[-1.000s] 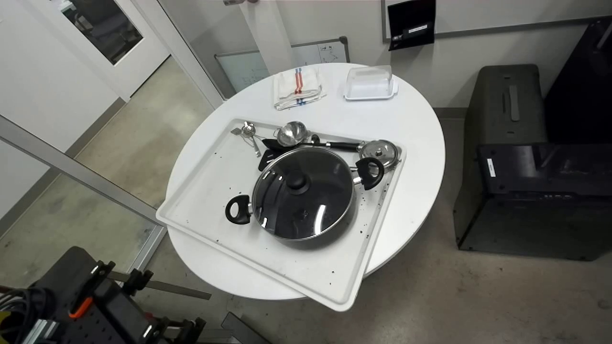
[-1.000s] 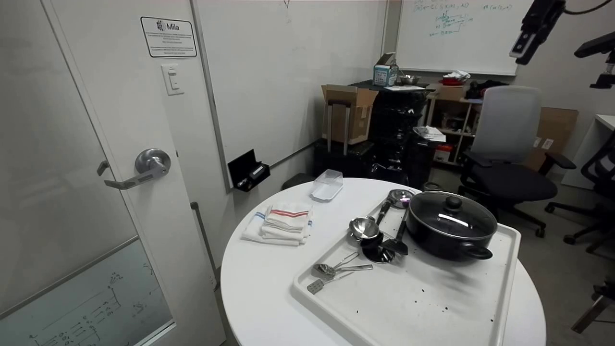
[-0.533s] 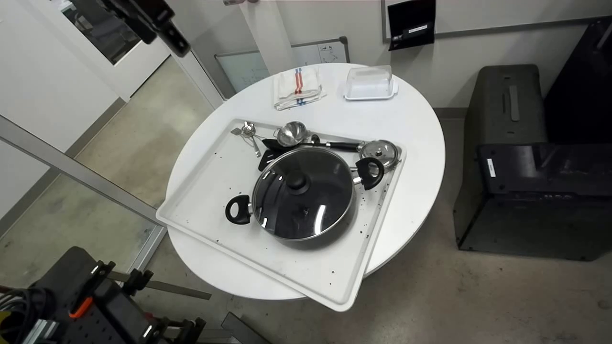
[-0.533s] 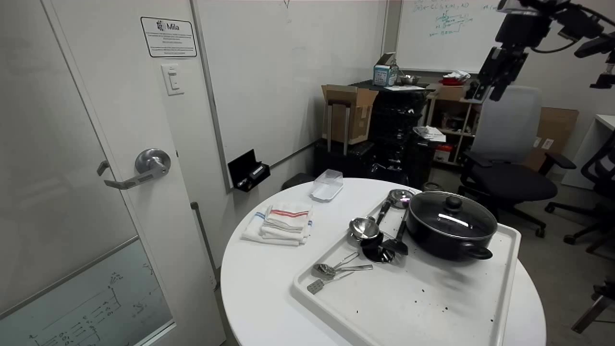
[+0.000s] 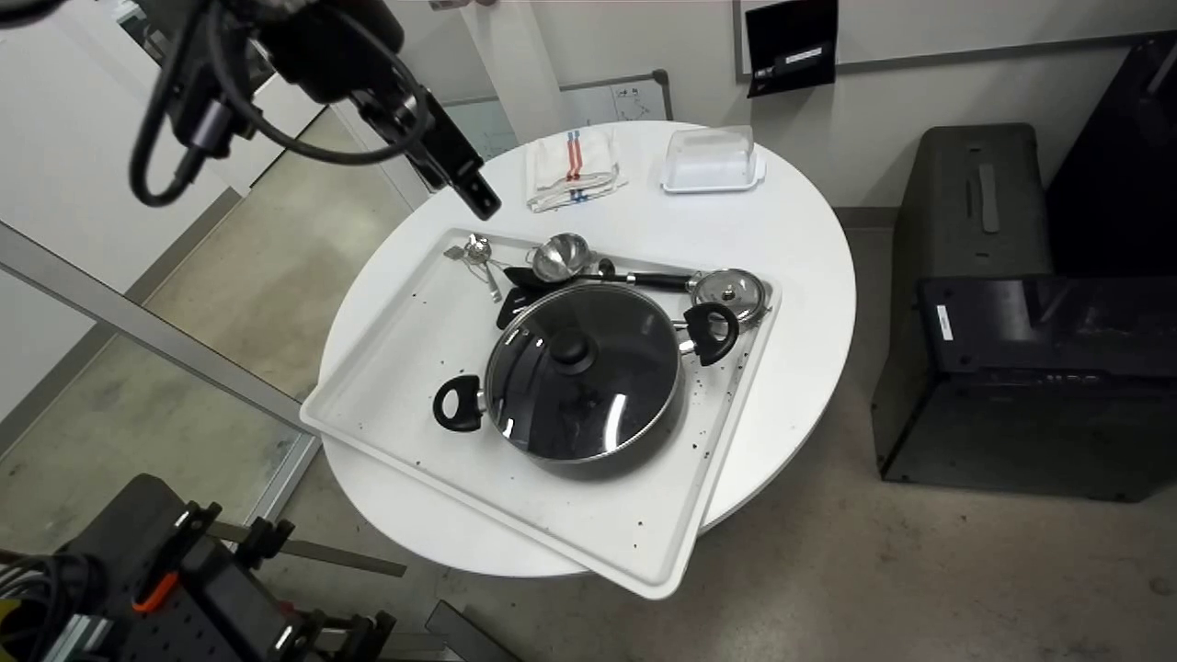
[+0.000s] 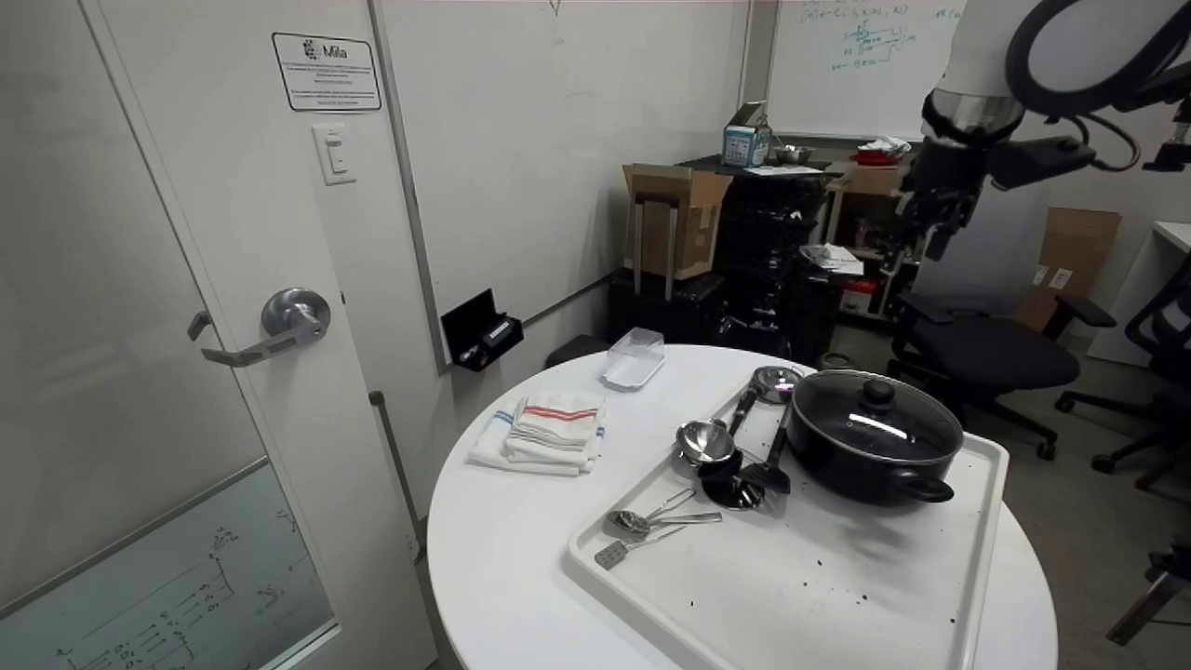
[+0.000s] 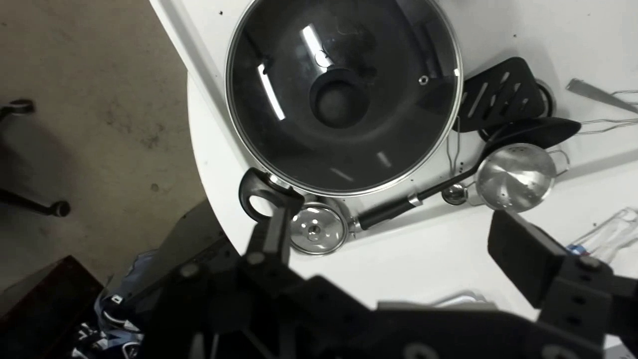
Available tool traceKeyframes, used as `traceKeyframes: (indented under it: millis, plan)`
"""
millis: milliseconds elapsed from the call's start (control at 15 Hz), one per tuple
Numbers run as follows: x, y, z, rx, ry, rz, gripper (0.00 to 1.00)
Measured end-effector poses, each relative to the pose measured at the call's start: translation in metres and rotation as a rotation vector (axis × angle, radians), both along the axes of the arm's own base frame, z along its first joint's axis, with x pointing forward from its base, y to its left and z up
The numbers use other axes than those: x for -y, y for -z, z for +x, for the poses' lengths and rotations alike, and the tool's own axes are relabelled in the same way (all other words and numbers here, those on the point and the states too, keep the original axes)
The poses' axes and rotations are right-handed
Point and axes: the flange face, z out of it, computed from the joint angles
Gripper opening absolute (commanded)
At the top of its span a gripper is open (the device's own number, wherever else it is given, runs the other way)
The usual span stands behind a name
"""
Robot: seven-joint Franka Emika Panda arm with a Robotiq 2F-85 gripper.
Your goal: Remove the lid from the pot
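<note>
The glass lid (image 5: 625,368) with its dark knob (image 5: 569,346) lies flat on the black pot (image 6: 842,473), covering it to the rim. The lid also shows in an exterior view (image 6: 837,414) and, from above, in the wrist view (image 7: 384,134). A pot handle (image 7: 245,192) shows near the left finger in the wrist view. My gripper (image 7: 391,219) is open and empty, its fingers wide apart. It hangs high in the air, apart from the lid, up and left of the pot in an exterior view (image 5: 483,198), and above and behind it in an exterior view (image 6: 916,247).
The pot stands on a white tray (image 5: 386,368) on a round white table (image 5: 809,276). Beside it lie a small lidded pan (image 7: 316,230), a strainer (image 7: 516,177), a slotted spatula (image 7: 503,94) and small utensils (image 6: 651,523). Towels (image 6: 549,433) and a clear box (image 6: 635,358) stand further off.
The arm has come into an exterior view from the top left and moved toward the table, lowering. The lid and pot have not moved.
</note>
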Motion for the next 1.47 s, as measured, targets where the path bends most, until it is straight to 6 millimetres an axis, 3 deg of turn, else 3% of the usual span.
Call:
traceKeyframes:
  millis: [667,1067,1467]
  plan:
    - [0.036,0.095,0.021,-0.132,0.103,-0.046,1.00]
    - [0.039,0.139,0.021,-0.197,0.101,-0.052,1.00]
    - [0.034,0.166,0.025,-0.231,0.077,-0.031,1.00]
